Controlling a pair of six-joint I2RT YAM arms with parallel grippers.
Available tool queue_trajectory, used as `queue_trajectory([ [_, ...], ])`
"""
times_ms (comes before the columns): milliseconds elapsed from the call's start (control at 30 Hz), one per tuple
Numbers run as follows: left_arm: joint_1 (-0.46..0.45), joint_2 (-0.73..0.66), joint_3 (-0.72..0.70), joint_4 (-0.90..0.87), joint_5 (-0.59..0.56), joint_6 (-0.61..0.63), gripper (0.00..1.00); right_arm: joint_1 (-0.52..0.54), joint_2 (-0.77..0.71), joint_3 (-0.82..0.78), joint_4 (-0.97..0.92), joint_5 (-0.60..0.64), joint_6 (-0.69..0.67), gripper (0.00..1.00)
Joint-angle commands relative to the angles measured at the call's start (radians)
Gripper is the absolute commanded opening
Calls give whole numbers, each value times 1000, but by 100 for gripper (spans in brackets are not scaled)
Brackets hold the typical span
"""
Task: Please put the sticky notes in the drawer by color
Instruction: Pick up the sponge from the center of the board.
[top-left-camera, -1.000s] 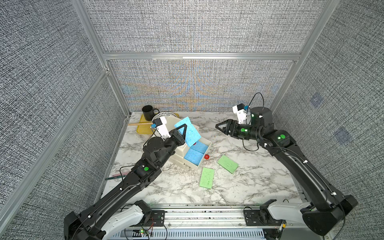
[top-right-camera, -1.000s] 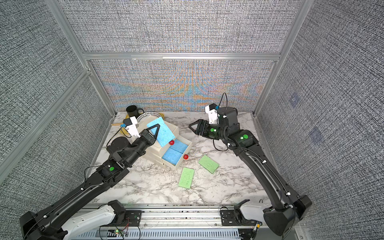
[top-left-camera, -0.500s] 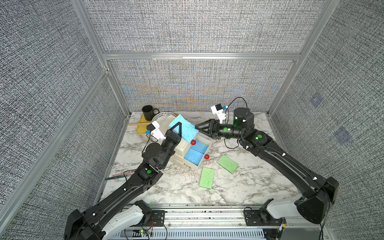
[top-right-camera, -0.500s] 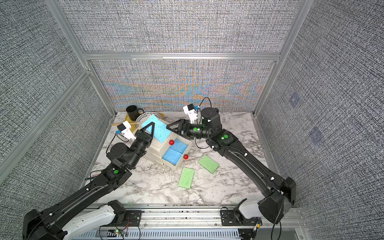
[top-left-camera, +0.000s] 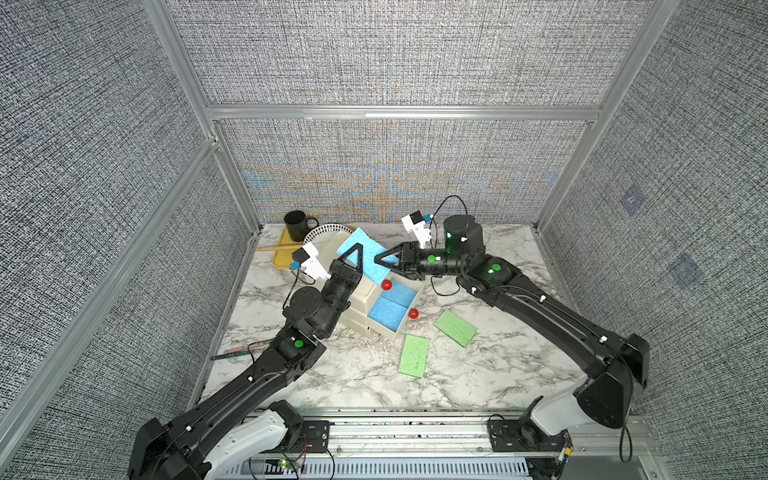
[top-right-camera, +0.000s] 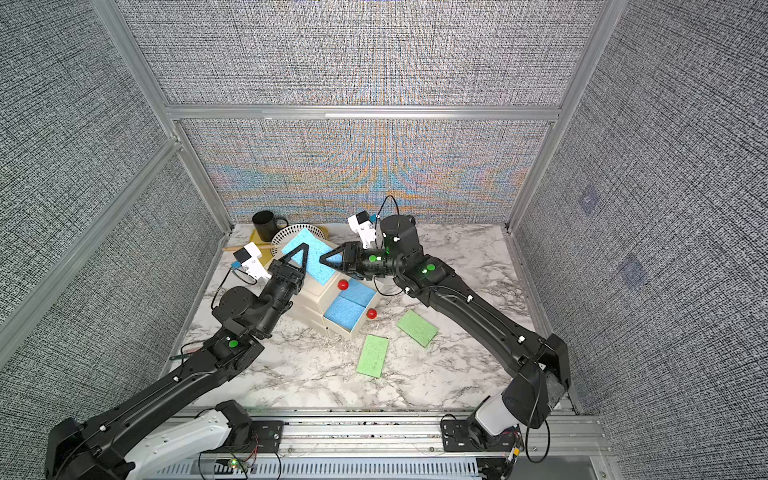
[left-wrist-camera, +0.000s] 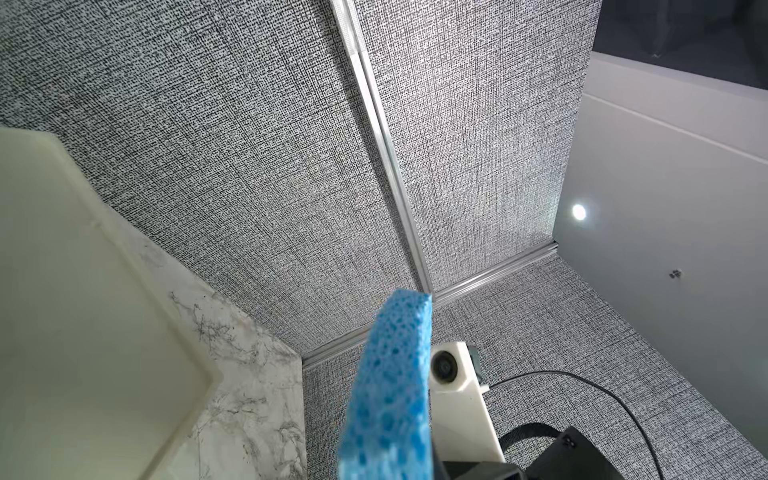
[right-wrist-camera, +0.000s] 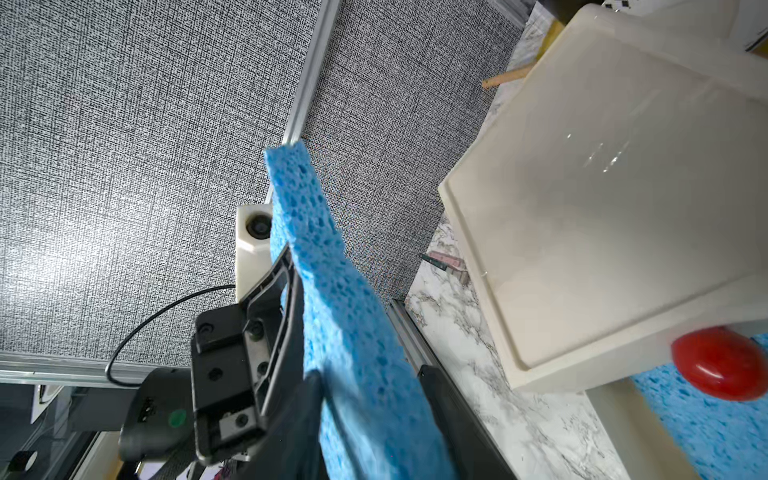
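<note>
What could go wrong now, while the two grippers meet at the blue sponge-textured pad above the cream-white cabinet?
1. The left gripper is shut on the blue sponge-textured pad while the right gripper straddles it; moving apart too early might tear or drop it.
2. The pad seems to hang over the top of the cream-white cabinet, short of the open drawer; released here, it might miss.

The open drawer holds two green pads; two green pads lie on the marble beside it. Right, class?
No: the open drawer holds two blue pads, as both top views show. The two green pads do lie on the marble beside it.
</note>
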Motion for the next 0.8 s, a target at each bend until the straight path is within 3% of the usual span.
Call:
queue_trajectory([
  [0, 0, -13, 42, -102, 13, 31, 30, 1, -13, 14, -18, 34, -16, 0],
  [33, 0, -15, 69, -161, 17, 64, 56, -1, -18, 24, -54, 55, -30, 0],
  [67, 1, -18, 98, -224, 19, 108, 71, -4, -22, 33, -93, 76, -45, 0],
  [167, 0, -22, 218, -477, -17, 267, 99, -29, -47, 50, -221, 141, -88, 0],
  [300, 1, -22, 320, -705, -133, 466, 100, -113, -121, -11, -349, 217, -117, 0],
  [433, 0, -41, 323, -787, -178, 628, 100, -217, -187, -89, -449, 225, -159, 0],
  [567, 0, -40, 320, -841, -156, 703, 100, -276, -179, -107, -552, 220, -217, 0],
  [767, 0, -13, 320, -864, -113, 734, 100, -281, -73, -81, -602, 149, -245, 0],
])
